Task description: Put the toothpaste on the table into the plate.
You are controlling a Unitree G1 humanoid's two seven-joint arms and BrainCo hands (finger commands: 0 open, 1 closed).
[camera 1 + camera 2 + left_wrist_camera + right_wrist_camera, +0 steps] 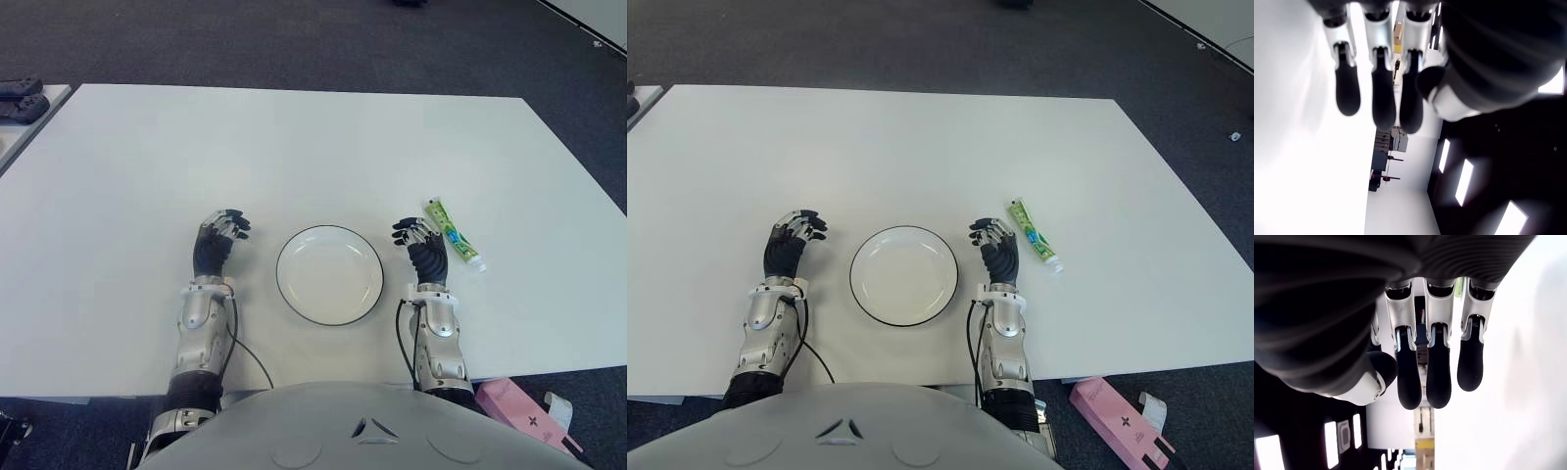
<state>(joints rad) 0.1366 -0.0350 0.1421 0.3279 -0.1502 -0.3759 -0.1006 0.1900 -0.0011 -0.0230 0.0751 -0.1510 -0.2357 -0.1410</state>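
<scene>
The white table [294,147] fills most of what I can see, and near its front edge, dead centre before the robot, sits the empty white plate [329,274] with its dark rim. Of the 2 hands, one shows on each side of it: the left hand [214,245] at about 9 o'clock from the plate, the right hand [423,249] at about 3 o'clock. Both have their fingers loosely extended and hold nothing; each wrist view shows the fingers hanging relaxed with the table and the room beyond them.

The toothpaste [453,233] lies flat on the table just beside the right hand, at roughly 2 o'clock from it, close to the fingertips but apart from them. Its long axis runs from 11 o'clock, where the green end sits, down to 5 o'clock, where the white cap points toward the table's front edge.

The right hand is plainly the nearer one; the left is well apart, with the plate between. I would expect the right hand to shift slightly outward and grip across the tube's width, then carry it back toward 9 o'clock to the plate.
</scene>
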